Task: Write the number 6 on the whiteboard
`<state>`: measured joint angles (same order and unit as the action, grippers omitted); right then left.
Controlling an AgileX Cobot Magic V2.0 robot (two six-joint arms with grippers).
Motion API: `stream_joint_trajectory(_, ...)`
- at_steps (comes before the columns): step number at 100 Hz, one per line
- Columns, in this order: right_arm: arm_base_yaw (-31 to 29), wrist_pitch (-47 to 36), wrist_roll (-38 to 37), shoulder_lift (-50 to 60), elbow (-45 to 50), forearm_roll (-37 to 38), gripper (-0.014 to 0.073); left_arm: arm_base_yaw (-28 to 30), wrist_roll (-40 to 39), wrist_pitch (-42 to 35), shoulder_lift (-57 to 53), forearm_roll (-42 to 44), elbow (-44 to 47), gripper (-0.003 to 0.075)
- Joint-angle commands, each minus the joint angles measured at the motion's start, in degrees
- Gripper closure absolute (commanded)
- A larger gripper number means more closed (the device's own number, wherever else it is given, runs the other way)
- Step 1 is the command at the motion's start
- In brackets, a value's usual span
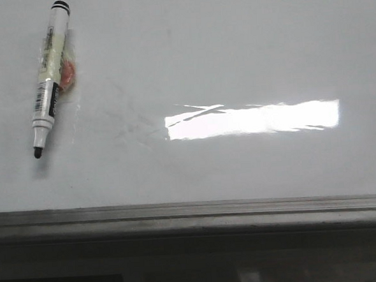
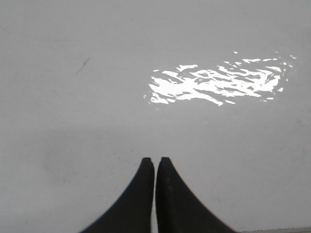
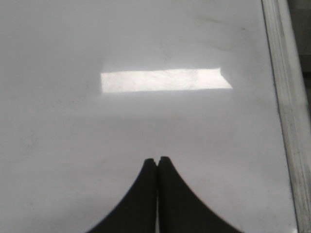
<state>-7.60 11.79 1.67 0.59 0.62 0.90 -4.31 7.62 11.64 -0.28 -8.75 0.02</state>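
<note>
The whiteboard fills the front view, glossy white with a bright rectangular reflection and faint grey smudges. No drawn number 6 shows on it. A white marker with a black tip lies uncapped at the far left of the board, tip toward me, with a small reddish object beside it. Neither gripper shows in the front view. My left gripper is shut and empty over bare board. My right gripper is shut and empty over the board, near its metal edge rail.
A grey metal rail runs along the board's near edge in the front view. A short thin dark mark shows on the board in the left wrist view. Dark ground lies beyond the rail in the right wrist view.
</note>
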Motion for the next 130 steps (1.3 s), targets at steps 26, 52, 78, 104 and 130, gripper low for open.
stream_joint_trajectory(26,-0.36,-4.81,-0.09,0.94,0.91,0.58,0.0657,0.21,-0.18,-4.76,-1.72,-0.48,1.4,0.0741)
stream_joint_trajectory(52,-0.36,-4.81,-0.09,0.94,0.91,0.58,0.0657,0.21,-0.18,-4.76,-1.72,-0.48,1.4,0.0741)
stream_joint_trajectory(78,-0.36,-5.51,-0.09,0.94,0.91,0.58,0.0657,0.21,-0.18,-5.22,-1.72,-0.48,1.4,0.0741)
stream_joint_trajectory(104,-0.36,-7.29,-0.09,0.94,0.91,0.58,0.0657,0.21,-0.18,-7.84,-1.72,-0.48,1.4,0.0741)
stream_joint_trajectory(130,-0.36,-10.63,-0.09,0.94,0.91,0.32,0.0657,0.21,-0.31,-11.33,-1.72,-4.72,1.4,0.0741)
